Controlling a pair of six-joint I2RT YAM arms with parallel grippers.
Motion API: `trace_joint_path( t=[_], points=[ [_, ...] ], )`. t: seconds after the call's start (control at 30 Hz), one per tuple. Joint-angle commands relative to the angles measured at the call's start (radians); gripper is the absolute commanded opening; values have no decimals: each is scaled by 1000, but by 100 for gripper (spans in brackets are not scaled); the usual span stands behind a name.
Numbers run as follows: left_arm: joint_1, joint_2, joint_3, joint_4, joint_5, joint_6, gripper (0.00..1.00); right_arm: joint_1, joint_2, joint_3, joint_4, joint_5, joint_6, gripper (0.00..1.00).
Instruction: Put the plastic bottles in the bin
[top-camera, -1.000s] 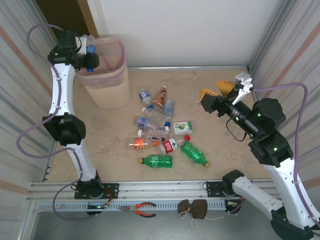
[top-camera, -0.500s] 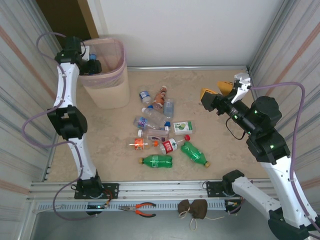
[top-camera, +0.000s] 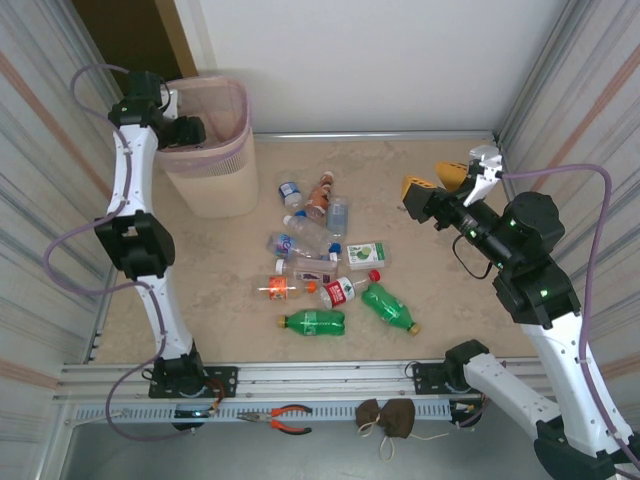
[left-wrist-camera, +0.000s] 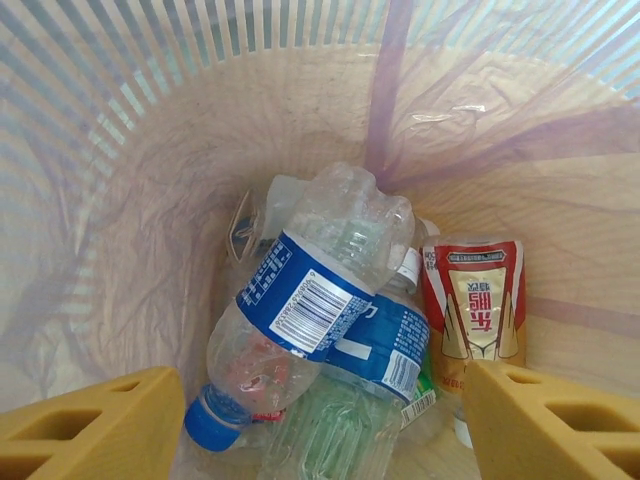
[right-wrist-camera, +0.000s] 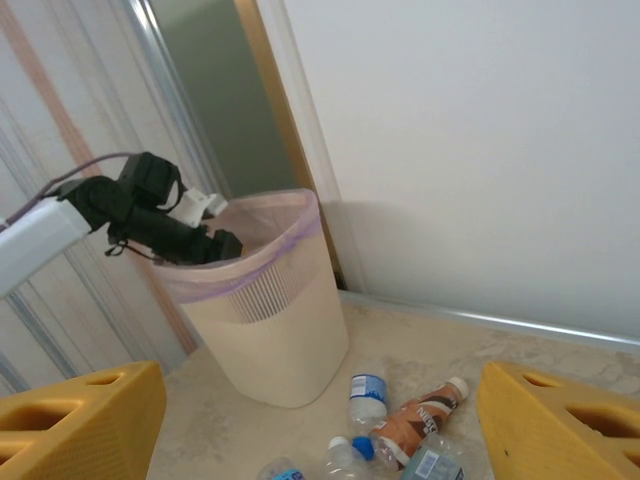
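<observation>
beige bench (top-camera: 450, 290), walled at the back and both sides. at its far-left corner, upright bin (top-camera: 215, 185), beige, slatted, pink bag folded over the rim. left arm (top-camera: 128, 215) reaching up the left side, left tool (top-camera: 186, 131) over the bin mouth by the left rim. from the left wrist: yellow fingers (left-wrist-camera: 90, 425) spread wide at the bottom corners, open, gripping nothing, looking down at a slant into the bin. right arm (top-camera: 530, 270) raised over the right side of the bench, right tool (top-camera: 432, 180) open too, empty, well apart from everything, facing toward the bin.

plastic bottles in two lots. inside the bin, piled at the bottom: clear blue-label bottle (left-wrist-camera: 300, 300) with blue cap lying on top, tilted; red-and-gold pack (left-wrist-camera: 472, 310) just beside it on the right; a greenish clear one under them. on the bench centre, loose scatter lying on their sides, well apart from the bin: two green bottles (top-camera: 312, 321) nearest the arms, red-label bottle (top-camera: 345, 290) between them, orange-label bottle (top-camera: 280, 288) to the left, brown bottle (top-camera: 320, 195) farthest back, clear ones between.

red-handled pliers (top-camera: 285, 418) on the near rail.
</observation>
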Motion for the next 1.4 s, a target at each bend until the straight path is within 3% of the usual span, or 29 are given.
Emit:
trace_joint_path(
  t=[0.0,0.4,0.67,0.8,1.03,1.17,1.37],
  points=[
    [8,-83,28,-3,41,-16,73,-9,-8,2,-1,-17,-9,80],
    [-44,-239,-7,-30,153,36,71,-17,5,-10,-35,-26,-8,80],
    [-164,-390,-148,-64,190,127,69,-26,2,-36,-57,-20,-18,80],
    [-257,-468,-242,-95,209,258,69,-31,-6,-41,-69,-24,-21,80],
    [-452,-603,-461,-124,260,598,70,-41,-8,-45,-84,-40,-30,80],
    [-475,-646,-602,-149,338,715,67,-44,-18,-51,-90,-38,-32,80],
    [-506,-821,-961,36,447,891,70,-48,-22,-58,-91,-41,-32,80]
  ],
)
